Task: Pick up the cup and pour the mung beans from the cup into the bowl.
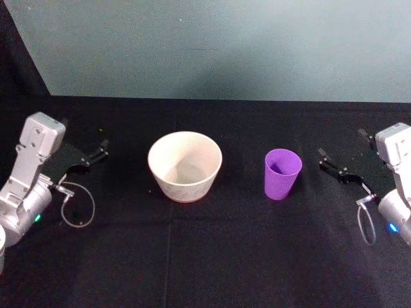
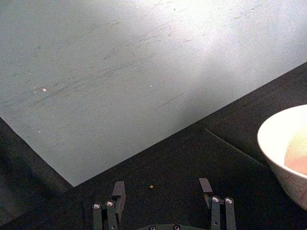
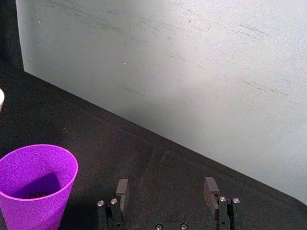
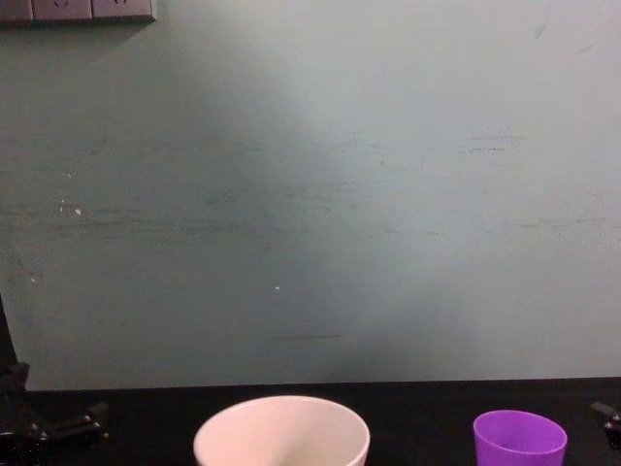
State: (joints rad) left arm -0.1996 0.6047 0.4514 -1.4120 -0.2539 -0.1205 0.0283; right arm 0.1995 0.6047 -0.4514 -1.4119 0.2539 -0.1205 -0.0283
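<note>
My right fingers point(image 3: 210, 189) are spread apart and empty, low over the black worktop point(image 1: 205, 256) to the right of the purple cup point(image 1: 282, 173), which stands upright and untouched with dark beans point(image 3: 36, 195) in its bottom. The cream bowl point(image 1: 185, 165) stands left of the cup. My left fingers point(image 2: 118, 191), likewise spread and empty, hang beyond the bowl on its left.

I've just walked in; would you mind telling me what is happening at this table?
Nothing is being handled yet. The purple cup stands upright on the black table, on the robot's right of the cream bowl and apart from it. The bowl looks empty. The right gripper is open out to the cup's right, and the left gripper is open out to the bowl's left. Neither touches anything, so the pour has not begun.
</note>
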